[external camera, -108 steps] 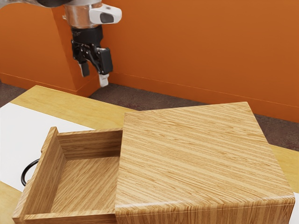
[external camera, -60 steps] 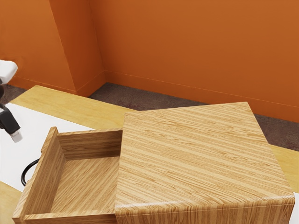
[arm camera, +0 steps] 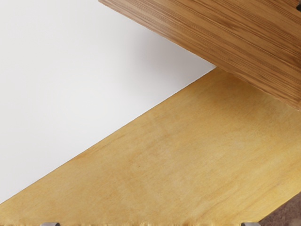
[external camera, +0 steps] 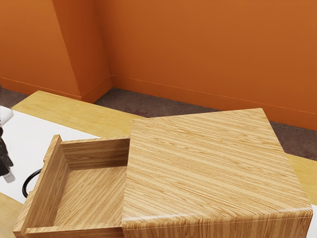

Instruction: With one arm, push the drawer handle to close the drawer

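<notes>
Closing push, judged to be at the approach stage. Item: drawer (external camera: 94, 193), plain wood, empty, well out of its cabinet (external camera: 208, 163) toward the surface's (external camera: 84, 110) short edge at the exterior view's left. Item: handle (external camera: 25, 187), one black loop, fixed to the outer face of the front (external camera: 43, 191). Item: pincer (external camera: 6, 169), at the exterior view's left margin, beyond the handle and apart from it; in the wrist view its tips (arm camera: 49, 224) stand widely parted, nothing between them. Item: white sheet (external camera: 22, 134), flat on the surface, running near the front. Method, as judged: set the pincer squarely outside the front, at the handle's height, before any pressure; whether the height is right now, cannot tell. Bringing the two tips together first would give one firm blunt pusher and lessen the chance of a finger threading the loop. Contact: middle of the handle, since a push near one end of the front may skew the drawer and bind it. Line: straight toward the cabinet, level, along the slide; downward load could jam the runners. Pace: slow until touch, then even, easing as the front nears the cabinet. Finish: hold lightly at the stop, then back straight off.
</notes>
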`<state>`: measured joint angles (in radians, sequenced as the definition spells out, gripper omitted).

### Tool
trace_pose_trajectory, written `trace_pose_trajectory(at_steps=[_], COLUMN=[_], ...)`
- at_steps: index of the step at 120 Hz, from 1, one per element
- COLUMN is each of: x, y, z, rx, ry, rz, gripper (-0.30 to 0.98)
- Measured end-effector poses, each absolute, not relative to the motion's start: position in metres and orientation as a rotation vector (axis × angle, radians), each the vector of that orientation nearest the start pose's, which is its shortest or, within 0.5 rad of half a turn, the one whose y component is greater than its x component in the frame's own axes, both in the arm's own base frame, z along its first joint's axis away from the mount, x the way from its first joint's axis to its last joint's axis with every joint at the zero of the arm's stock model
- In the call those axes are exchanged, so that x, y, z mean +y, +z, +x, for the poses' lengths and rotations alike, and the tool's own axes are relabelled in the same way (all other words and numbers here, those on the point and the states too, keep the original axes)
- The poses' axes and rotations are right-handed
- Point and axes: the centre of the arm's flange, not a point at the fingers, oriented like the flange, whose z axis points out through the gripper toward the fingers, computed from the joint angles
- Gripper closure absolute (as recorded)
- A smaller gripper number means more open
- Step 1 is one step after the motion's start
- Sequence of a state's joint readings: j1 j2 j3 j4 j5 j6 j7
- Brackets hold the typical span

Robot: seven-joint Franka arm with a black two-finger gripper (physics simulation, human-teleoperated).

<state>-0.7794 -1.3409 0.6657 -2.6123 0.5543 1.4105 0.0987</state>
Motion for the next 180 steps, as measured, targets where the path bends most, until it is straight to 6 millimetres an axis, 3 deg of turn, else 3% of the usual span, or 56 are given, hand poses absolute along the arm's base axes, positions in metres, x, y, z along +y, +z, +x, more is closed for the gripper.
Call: trace_pose_trajectory(at_steps=[27, 58, 86, 108, 146, 180], x=[0.032, 0.011, -0.006, -0.002, -0.049, -0.094], y=[0.515, 0.516, 0.513, 0.502, 0.511, 0.503], z=[0.224, 0.218, 0.233, 0.255, 0.283, 0.317], rx=[0.929, 0.873, 0.848, 0.803, 0.901, 0.862], ry=[0.055, 0.1, 0.105, 0.116, 0.045, 0.065], rz=[-3.108, -3.149, -3.133, -3.149, -3.092, -3.061], gripper=[0.26, 0.27, 0.28, 0.28, 0.28, 0.28])
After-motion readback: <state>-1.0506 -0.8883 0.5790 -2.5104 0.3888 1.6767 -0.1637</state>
